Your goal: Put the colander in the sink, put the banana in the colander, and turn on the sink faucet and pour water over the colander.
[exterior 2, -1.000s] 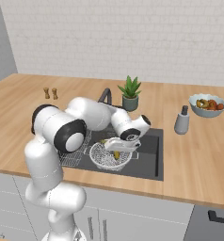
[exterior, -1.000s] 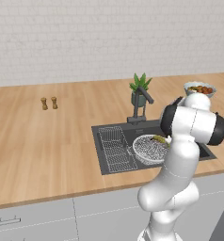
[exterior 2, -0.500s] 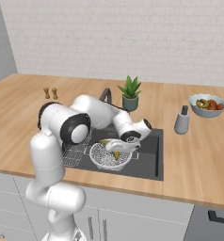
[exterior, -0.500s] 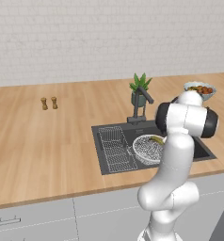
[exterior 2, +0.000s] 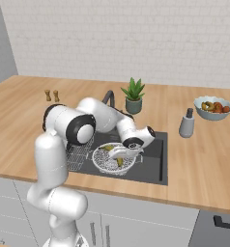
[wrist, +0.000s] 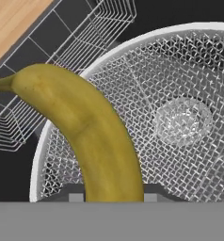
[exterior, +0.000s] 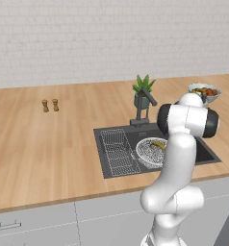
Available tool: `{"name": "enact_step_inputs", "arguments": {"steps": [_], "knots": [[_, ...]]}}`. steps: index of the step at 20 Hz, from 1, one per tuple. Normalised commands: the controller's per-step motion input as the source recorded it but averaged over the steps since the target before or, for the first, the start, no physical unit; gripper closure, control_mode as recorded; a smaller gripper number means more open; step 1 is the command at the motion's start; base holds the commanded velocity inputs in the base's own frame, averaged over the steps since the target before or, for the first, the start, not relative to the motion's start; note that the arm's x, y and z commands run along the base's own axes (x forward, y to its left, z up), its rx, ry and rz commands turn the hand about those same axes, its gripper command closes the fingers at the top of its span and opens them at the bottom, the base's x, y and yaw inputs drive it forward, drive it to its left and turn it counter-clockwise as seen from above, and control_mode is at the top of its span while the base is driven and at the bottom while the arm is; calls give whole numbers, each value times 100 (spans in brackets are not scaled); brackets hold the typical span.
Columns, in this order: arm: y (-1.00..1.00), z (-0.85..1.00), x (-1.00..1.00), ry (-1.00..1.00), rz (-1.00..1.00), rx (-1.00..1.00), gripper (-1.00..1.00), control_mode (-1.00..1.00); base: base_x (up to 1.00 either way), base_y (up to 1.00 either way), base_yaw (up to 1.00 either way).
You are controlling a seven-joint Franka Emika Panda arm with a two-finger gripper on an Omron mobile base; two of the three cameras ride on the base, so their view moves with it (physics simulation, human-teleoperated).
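So the colander (exterior 2: 112, 159) is sitting down in the sink (exterior 2: 153, 166), right beside the wire rack (exterior: 119, 151), so that first bit looks sorted. The banana (wrist: 92, 136) is pinched in the gripper (exterior 2: 122, 153), hanging just above the mesh with its far end poking out past the colander rim toward the rack. From the wrist camera the fruit runs straight down between the finger tips, so I'd call that a firm hold. Seems like we're mid step two: banana over the bowl, not let go yet. Next I'd guess it needs to open up so the fruit drops inside the rim, then back the arm out and go for the sink faucet (exterior: 144, 103) behind the basin, in front of the potted plant (exterior 2: 133, 94).
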Motion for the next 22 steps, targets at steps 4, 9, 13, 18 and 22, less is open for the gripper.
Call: {"name": "enact_step_inputs", "arguments": {"steps": [4, 9, 13, 18, 22], "knots": [[19, -14, 0, -6, 0, 0, 100, -100, 0, 0, 0], [20, -12, -1, -6, 0, 0, -100, -100, 0, 0, 0], [16, 1, -18, -9, 0, 0, -100, -100, 0, 0, 0], [-2, 45, -40, -12, 0, 0, -100, -100, 0, 0, 0], [-2, 74, -9, -3, 0, 0, -100, -100, 0, 0, 0]]}}
